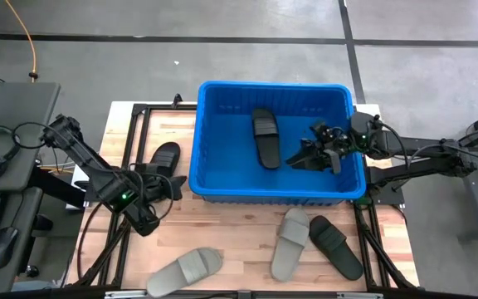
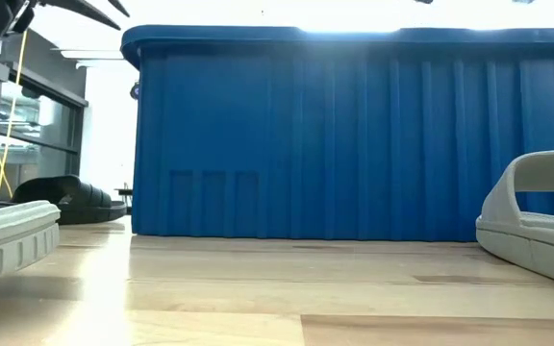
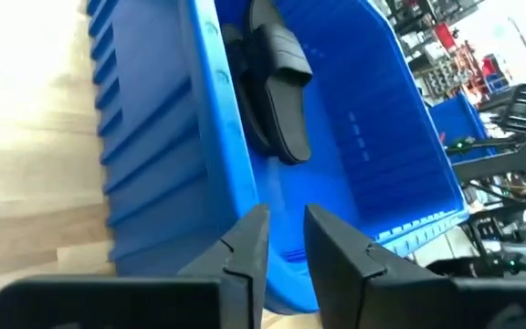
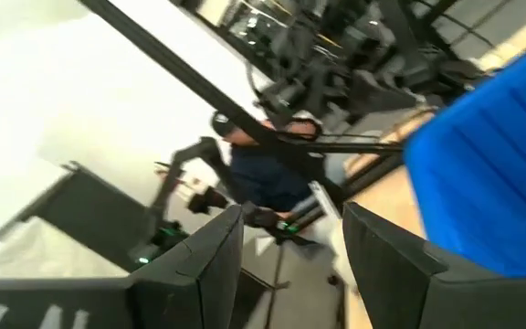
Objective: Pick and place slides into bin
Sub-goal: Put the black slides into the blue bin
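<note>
Two black slides lie in the blue bin (image 1: pixel 222 187), one on the other, roughly mid-floor, lengthwise front to back. That's all we count as done.

Four slides are out on the table (image 1: pixel 222 224):
- black slide (image 1: pixel 163 158) just left of the bin, by the left arm
- grey slide (image 1: pixel 186 270) at the front edge, left of centre
- grey slide (image 1: pixel 290 243) in front of the bin
- black slide (image 1: pixel 335 246) right beside that grey one, touching or nearly so (we can't tell which)

So we judge the task at about two of six, early.

Left claw (image 1: pixel 171 188): raised above the table at the bin's left front corner, next to the black slide there. In the left wrist view the left claw (image 3: pixel 284 239) has its fingers (image 3: pixel 245 251) drawn close with a narrow gap, and nothing shows between them; it looks past the bin wall at the slides inside. No slide shows in its grip.

Right claw (image 1: pixel 309 154): hangs over the right end of the bin, inside the rim line. The right wrist view shows the right claw (image 4: pixel 290 242) with fingers (image 4: pixel 204 256) well apart and empty, pointed out at the room (a person is in the background there, blurred).

The bin holds nothing else that we can see. The low view gives only the bin's outer wall and the ends of two grey slides, plus the black one at far left.
</note>
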Motion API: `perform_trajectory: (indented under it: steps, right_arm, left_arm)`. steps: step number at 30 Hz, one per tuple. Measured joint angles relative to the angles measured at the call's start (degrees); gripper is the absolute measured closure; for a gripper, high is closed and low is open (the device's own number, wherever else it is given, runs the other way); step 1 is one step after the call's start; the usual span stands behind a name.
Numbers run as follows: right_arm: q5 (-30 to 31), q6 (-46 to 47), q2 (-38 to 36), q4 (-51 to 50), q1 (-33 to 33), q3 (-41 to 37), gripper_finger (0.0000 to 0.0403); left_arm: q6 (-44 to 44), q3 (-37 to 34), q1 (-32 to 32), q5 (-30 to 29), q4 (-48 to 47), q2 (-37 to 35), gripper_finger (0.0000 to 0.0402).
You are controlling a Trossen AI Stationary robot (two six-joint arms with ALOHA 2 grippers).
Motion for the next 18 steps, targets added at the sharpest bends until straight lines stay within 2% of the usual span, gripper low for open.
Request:
perform_trajectory:
  steps: [5,9,12,18]
  right_arm:
    - [-0.6,2.3,0.0,4.3,-0.1,0.0,0.0224]
    - [-0.6,4.5,0.0,5.9,-0.2,0.0,0.0224]
    - [-0.4,5.9,0.0,6.2,-0.2,0.0,0.0224]
    - [2.7,6.1,0.0,6.2,-0.2,0.0,0.0224]
  left_arm:
    - [-4.5,0.0,-2.8,-0.8,-0.5,1.6,0.0370]
    - [-7.1,0.0,-5.5,-5.5,-0.7,1.6,0.0396]
    - [-9.4,0.0,-6.7,-9.1,-1.0,1.6,0.0397]
    - [-10.6,0.0,-6.5,-9.6,-0.9,1.9,0.0400]
